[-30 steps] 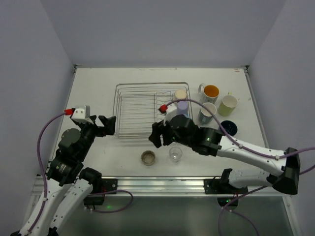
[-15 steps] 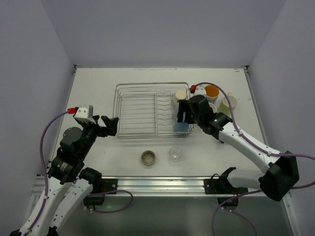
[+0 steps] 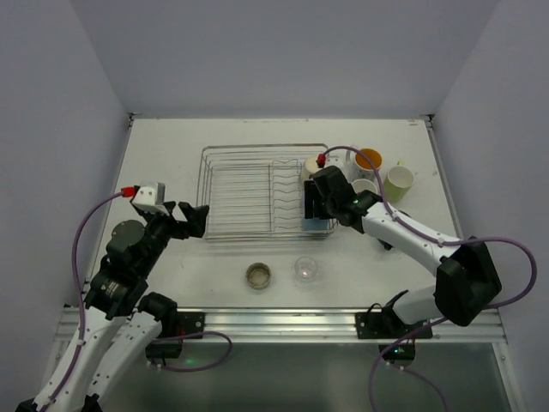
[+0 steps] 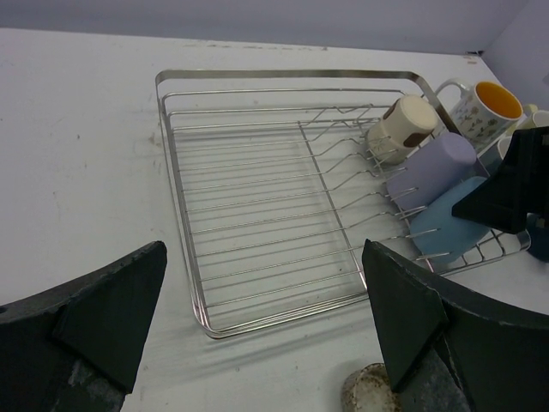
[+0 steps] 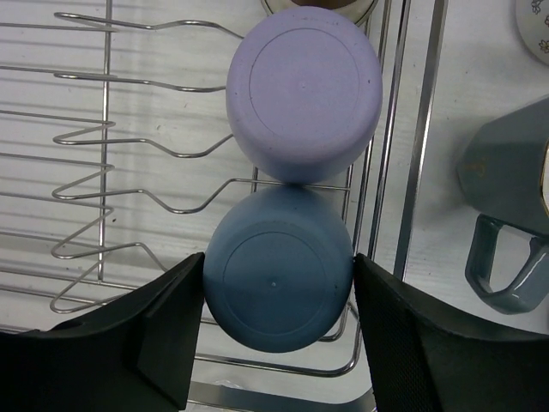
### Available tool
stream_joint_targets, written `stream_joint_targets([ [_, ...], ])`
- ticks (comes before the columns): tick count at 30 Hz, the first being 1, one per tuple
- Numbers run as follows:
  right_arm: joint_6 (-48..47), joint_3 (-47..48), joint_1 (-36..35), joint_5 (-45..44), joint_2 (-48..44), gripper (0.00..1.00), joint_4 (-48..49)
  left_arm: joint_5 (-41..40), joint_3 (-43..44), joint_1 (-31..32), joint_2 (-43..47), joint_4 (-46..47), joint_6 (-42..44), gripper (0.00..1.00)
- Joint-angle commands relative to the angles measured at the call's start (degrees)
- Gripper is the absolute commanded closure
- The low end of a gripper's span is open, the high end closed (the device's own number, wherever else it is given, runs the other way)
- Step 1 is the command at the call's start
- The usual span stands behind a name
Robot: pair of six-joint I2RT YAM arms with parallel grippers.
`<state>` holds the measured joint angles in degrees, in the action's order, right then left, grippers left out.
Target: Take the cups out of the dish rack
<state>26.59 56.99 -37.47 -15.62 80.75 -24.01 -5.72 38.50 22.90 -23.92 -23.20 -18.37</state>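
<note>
Right gripper [image 5: 279, 290] had swung, over the last second, from beside the clear glass cup [image 3: 305, 269] at the table's 6 o'clock edge to the 4 o'clock corner of the rectangular silver wire dish rack [image 3: 204, 193]. Its jaws stood spread apart, one finger on each side of an upturned light blue cup [image 5: 276, 275], very close to its walls; whether they pressed on it could not be told. That cup leaned in the plate-slot wires, touching an upturned lavender cup [image 5: 302, 90] at its 12 o'clock. A cream cup [image 4: 403, 127] lay further along the same row.

Left gripper [image 3: 190, 219] had barely moved. It hung at the rack's 9 o'clock side, jaws wide apart and holding nothing.

From above, the right gripper covered most of the lavender and light blue cups. In the right wrist view a grey-teal handled mug [image 5: 506, 215] outside the rack was cut off at the 3 o'clock edge. The white mug with an orange inside [image 3: 368, 160] and the yellow-green cup [image 3: 398, 182] stood on the table at the rack's 2 o'clock.
</note>
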Motion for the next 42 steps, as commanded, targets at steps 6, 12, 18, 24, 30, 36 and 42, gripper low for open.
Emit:
stream_joint_targets([
  [6, 0.1, 1.5, -0.1, -2.1, -9.3, 0.65, 1.2, 5.3, -0.7, -0.3, -0.9, 3.6, 0.7, 0.00],
  [12, 1.6, -0.1, -0.1, 4.0, -21.0, 0.65, 3.1, 18.5, 0.1, -0.2, -3.4, 5.8, -5.3, 0.00],
  [18, 6.2, -5.6, -0.2, 15.9, -31.6, 0.66, 16.3, 35.7, -2.9, -0.3, -6.0, 15.8, -18.6, 0.08],
  [24, 16.1, -11.7, -0.6, 31.4, -30.7, 0.67, 35.2, 48.1, -11.5, -0.3, -9.4, 36.8, -34.7, 0.18],
  [30, 23.1, -14.4, -2.2, 38.4, -26.1, 0.67, 48.3, 50.7, -12.6, -0.2, -10.4, 43.7, -38.6, 0.19],
  [36, 26.1, -14.5, -5.8, 40.1, -20.5, 0.67, 54.0, 51.5, -14.2, -0.2, -11.7, 49.6, -41.0, 0.20],
  [42, 28.9, -14.5, -8.8, 40.7, -14.7, 0.66, 60.7, 49.8, -14.8, -0.2, -12.9, 55.4, -42.3, 0.42],
])
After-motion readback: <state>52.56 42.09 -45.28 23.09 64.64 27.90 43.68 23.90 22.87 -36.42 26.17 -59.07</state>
